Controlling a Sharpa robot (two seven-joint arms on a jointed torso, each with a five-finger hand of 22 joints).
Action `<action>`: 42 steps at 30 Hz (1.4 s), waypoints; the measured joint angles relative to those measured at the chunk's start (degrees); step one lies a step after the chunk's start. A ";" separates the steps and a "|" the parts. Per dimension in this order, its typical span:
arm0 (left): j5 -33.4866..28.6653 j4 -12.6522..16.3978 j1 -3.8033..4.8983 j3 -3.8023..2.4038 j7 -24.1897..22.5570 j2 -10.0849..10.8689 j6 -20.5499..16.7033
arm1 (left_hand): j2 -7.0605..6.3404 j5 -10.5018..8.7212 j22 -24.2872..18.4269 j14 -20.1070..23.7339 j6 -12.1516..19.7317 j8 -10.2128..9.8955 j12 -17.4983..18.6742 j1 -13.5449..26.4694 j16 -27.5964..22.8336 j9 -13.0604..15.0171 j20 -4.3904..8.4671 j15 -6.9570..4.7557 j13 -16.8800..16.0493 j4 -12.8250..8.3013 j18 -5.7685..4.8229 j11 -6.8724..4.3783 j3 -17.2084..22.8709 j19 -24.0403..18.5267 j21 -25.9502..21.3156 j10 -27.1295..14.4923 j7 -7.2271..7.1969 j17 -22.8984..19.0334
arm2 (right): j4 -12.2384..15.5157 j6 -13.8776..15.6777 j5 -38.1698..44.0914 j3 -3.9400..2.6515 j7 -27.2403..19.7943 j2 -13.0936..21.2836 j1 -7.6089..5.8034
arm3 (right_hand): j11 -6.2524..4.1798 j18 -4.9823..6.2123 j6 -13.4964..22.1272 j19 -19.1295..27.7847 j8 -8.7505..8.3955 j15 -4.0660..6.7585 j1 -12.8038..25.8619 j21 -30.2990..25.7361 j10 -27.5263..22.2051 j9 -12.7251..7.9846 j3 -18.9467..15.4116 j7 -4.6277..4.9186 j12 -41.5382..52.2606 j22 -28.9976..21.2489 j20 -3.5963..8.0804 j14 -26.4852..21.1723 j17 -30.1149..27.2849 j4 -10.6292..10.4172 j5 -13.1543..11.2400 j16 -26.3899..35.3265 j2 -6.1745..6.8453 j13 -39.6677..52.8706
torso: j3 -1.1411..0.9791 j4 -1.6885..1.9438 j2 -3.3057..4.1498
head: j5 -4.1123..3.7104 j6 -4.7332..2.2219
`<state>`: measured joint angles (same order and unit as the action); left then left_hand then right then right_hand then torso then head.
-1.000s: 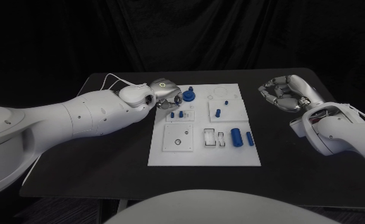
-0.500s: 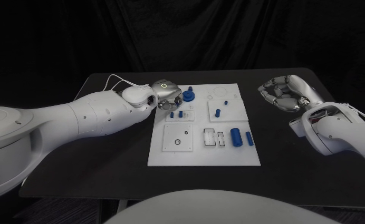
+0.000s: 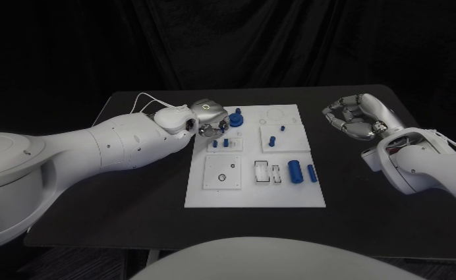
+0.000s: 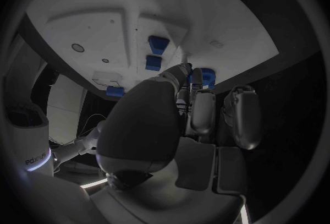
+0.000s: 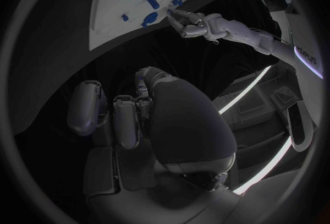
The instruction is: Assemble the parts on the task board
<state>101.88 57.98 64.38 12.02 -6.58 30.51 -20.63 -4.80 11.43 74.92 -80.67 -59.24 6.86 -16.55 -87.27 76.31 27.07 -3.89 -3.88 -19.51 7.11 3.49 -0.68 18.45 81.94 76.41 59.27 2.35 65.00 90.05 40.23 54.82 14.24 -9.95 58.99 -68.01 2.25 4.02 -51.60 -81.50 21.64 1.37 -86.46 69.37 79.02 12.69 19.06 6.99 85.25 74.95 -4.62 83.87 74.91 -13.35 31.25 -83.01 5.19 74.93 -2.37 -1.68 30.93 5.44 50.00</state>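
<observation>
Black table (image 3: 142, 214), task board (image 3: 255, 194) central

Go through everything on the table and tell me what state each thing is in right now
Left robot hand: over the board's far left corner, fingertips at the round blue part; grip cannot be told.
Right robot hand: off the board, fingers curled in, holding nothing.
Task board: flat on the black table.
Round blue part: lying flat on the board.
Large blue cylinder: lying on the board.
</observation>
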 measured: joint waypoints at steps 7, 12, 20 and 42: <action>0.00 0.10 -0.02 0.00 0.01 -0.09 0.01 | 0.00 0.00 0.00 0.00 0.00 -0.01 0.01 0.00 -0.09 0.00 0.00 0.00 0.02 0.00 0.00 0.19 0.00 0.00 -0.11 0.20 0.00 -0.11 | 0.00 -0.05 0.00 0.00 0.00 -0.02 0.00 | 0.00 0.00 0.00 0.00 0.00 0.00 0.00 0.00 0.00 0.00 0.00 0.00 0.00 -0.01 0.00 0.00 0.00 0.00 0.00 0.00 0.00 0.00 | -0.01 0.00 -0.02 | -0.03 0.00; 0.00 0.50 -0.05 0.00 0.01 0.01 0.01 | 0.00 -0.01 0.00 0.00 0.00 -0.16 0.02 0.00 -0.23 0.00 0.22 0.00 0.00 -0.17 0.00 0.19 0.16 -0.22 -0.35 0.20 0.00 -0.29 | 0.00 -0.07 0.00 0.00 0.01 -0.02 0.00 | 0.00 0.00 0.00 0.00 0.00 0.00 0.00 0.00 0.00 0.00 0.00 0.00 0.00 -0.01 0.00 0.00 0.00 0.00 0.00 0.00 0.00 -0.01 | -0.02 -0.01 -0.02 | -0.10 0.00; 0.00 1.11 -0.09 0.01 0.01 0.42 -0.05 | -0.31 -0.01 -0.01 0.42 0.01 -0.21 0.02 0.31 -0.45 0.00 0.01 -0.01 -0.01 -0.17 0.00 0.19 0.16 -0.44 -0.58 0.20 0.00 -0.80 | 0.00 -0.10 0.00 0.00 0.01 0.02 0.00 | 0.00 0.00 0.00 0.00 0.00 0.00 0.00 0.00 0.00 0.00 0.00 0.00 0.00 -0.01 0.00 0.00 0.00 0.00 0.00 0.00 0.00 -0.01 | -0.02 0.00 -0.03 | -0.10 0.00; 0.00 0.62 -0.21 0.03 0.71 0.11 0.70 | -0.38 -0.18 -0.01 0.95 0.01 -0.23 0.43 0.38 -1.16 -0.05 0.01 0.11 0.33 -0.54 0.01 0.37 0.53 -0.85 -1.09 0.36 -0.01 -1.74 | 0.04 -0.24 0.00 0.00 0.08 0.02 0.00 | 0.00 0.00 0.00 0.00 0.00 0.00 0.00 0.00 0.00 0.00 0.17 0.00 0.00 -0.03 0.00 0.00 0.00 0.17 0.00 0.00 0.00 -0.02 | 0.00 0.03 -0.02 | -0.03 0.00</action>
<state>101.88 58.59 64.17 12.06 -5.86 30.62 -19.94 -5.19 11.25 74.91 -79.72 -59.23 6.63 -16.12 -86.90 75.15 27.02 -3.88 -3.76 -19.18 6.57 3.51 -0.31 18.97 81.09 75.33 59.63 2.35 63.27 90.09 39.99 54.82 14.24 -9.87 59.01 -68.01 2.25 4.02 -51.60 -81.50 21.64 1.37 -86.46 69.38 79.02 12.69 19.23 6.99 85.25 74.92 -4.62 83.87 74.90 -13.19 31.25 -83.01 5.19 74.91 -2.37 -1.64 30.91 5.41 50.00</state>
